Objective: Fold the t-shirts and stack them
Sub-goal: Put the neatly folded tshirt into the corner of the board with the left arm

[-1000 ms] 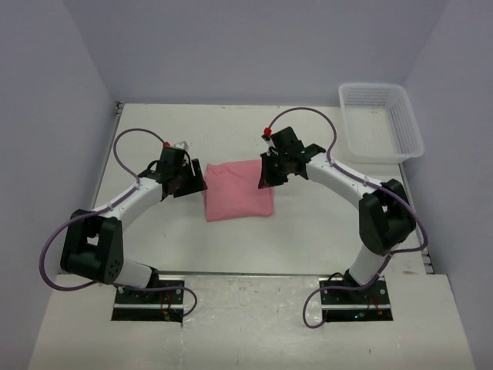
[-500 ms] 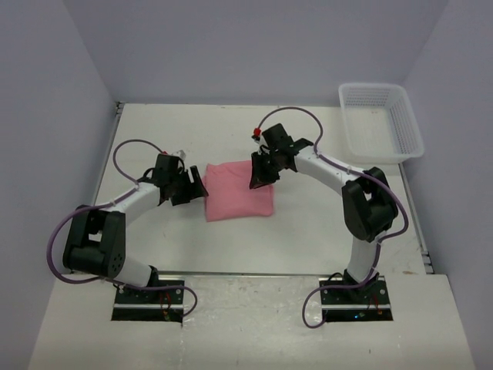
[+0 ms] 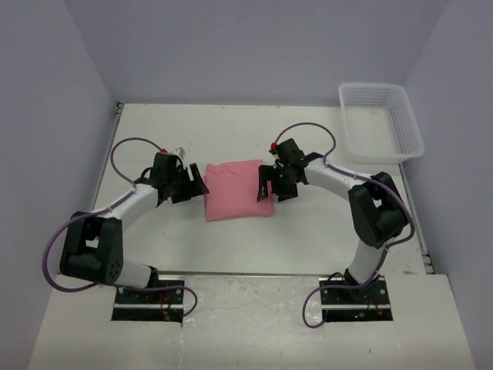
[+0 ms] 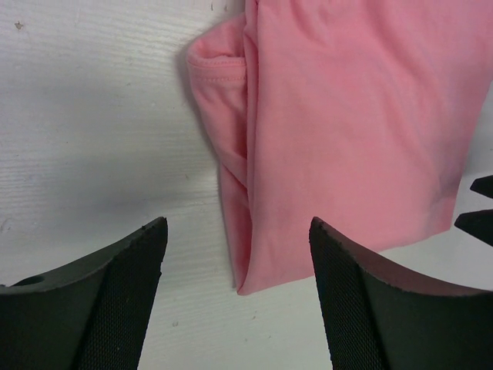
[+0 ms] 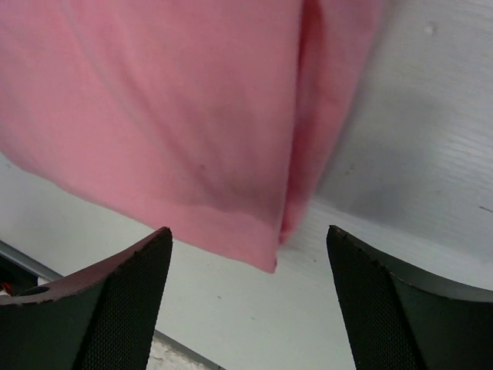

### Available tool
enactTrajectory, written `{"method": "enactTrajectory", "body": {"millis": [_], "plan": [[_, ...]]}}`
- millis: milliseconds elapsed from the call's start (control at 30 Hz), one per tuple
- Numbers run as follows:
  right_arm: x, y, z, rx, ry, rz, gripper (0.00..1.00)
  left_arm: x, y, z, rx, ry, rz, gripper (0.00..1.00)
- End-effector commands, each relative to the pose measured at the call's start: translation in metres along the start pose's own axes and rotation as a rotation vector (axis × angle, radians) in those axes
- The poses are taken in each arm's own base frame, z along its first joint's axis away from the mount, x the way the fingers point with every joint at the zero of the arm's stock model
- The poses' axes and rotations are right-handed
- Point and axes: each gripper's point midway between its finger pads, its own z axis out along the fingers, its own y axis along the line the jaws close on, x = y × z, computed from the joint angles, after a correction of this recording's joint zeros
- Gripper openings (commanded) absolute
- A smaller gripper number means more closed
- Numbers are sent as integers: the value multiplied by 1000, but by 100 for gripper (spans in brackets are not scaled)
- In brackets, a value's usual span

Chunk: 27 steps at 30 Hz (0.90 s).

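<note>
The empty right gripper opening and coming down is the change here. A second ago the right gripper [image 3: 269, 183] was shut and empty above the far right part of the t-shirt [image 3: 237, 190]. Now its fingers stand wide apart, just off the shirt's right edge, and hold nothing. It has also slid a little nearer along that edge. In the right wrist view a corner of the folded layers lies flat on the desk [image 3: 308, 231], between and beyond the spread fingers [image 5: 139, 293], with no cloth lifted.

The left gripper [image 3: 191, 185] was already open and has barely shifted. Its fingers [image 4: 123, 293] are wide too, hovering over the shirt's left edge. There a small tuck of hem sticks out from the fold.

The salmon-pink shirt lies as a compact, roughly square packet in the middle of the desk, between the two grippers and touched by neither. It is well apart from the white mesh basket [image 3: 416, 131] at the far right corner.

This fold looks finished, since the cloth has been laid down and both arms are free. The protruding tuck on the left may still want tidying. Only this one shirt is visible, so what it should be stacked on cannot be told from these views.
</note>
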Motion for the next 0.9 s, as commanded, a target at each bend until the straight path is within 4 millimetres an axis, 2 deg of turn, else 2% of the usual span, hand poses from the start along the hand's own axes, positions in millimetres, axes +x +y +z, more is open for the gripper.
{"method": "enactTrajectory", "body": {"millis": [0, 267, 500, 733, 867], "plan": [[-19, 0, -19, -20, -109, 19, 83, -27, -24, -14, 80, -78, 22, 75], [0, -3, -12, -85, -100, 62, 87, -25, -25, -11, 84, -65, 14, 75], [3, -14, -9, -123, -106, 113, 88, -25, -33, -9, 88, -64, 28, 75], [-3, 3, -31, -183, -130, 82, 87, -11, -18, 2, 35, -25, 11, 75], [-3, 10, -44, -210, -149, 68, 88, -7, -16, 4, 35, -20, 9, 75]]}}
